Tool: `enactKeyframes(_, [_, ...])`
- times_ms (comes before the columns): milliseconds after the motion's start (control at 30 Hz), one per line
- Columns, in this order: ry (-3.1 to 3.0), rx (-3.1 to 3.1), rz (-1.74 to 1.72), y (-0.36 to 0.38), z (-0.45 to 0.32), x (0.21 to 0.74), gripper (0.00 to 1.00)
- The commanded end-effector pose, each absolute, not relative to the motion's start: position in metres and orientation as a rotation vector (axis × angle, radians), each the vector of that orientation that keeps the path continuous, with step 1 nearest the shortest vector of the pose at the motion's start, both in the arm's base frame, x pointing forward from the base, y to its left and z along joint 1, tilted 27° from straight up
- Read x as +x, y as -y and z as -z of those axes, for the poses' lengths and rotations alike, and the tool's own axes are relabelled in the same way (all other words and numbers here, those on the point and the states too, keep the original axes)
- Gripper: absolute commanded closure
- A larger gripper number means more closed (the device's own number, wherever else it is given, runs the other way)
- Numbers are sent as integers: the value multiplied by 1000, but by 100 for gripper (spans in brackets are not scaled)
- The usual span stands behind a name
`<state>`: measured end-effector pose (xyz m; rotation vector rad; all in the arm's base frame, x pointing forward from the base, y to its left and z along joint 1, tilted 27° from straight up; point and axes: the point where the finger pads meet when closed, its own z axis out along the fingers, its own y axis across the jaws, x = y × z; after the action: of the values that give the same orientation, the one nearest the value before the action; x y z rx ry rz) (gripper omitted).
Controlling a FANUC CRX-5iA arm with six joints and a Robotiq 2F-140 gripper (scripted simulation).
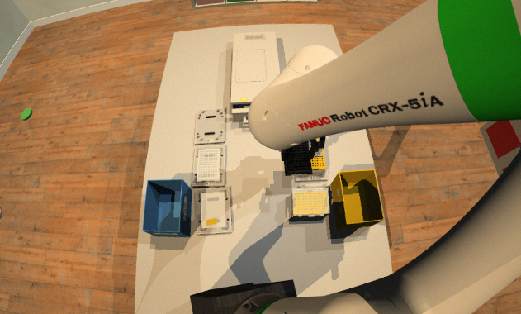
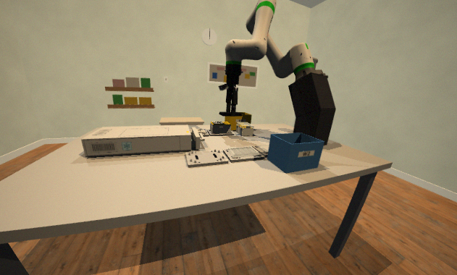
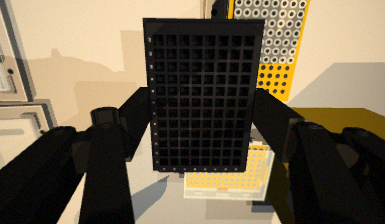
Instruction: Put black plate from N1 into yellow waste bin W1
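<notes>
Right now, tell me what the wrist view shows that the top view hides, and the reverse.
Wrist only: the pincer clamped on both long sides of the black plate, its whole well grid in sight. Top only: the blue bin, the empty nest and the yellow bin's full outline; the arm covers much of the plate. Both: the plate over the yellow-and-white rack, short of the yellow bin.

Lab bench: well plates [image 1: 310,202], labelled waste bins [image 2: 295,152] (W2), benchtop instrument [image 2: 136,144].
</notes>
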<state>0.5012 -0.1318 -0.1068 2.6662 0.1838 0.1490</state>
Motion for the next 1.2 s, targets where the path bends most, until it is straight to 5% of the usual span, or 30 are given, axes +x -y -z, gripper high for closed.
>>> enactKeyframes(0, [-185, 2666, -151, 133, 106, 501, 90])
enactKeyframes(1167, [-185, 2666, -151, 201, 78, 462, 90])
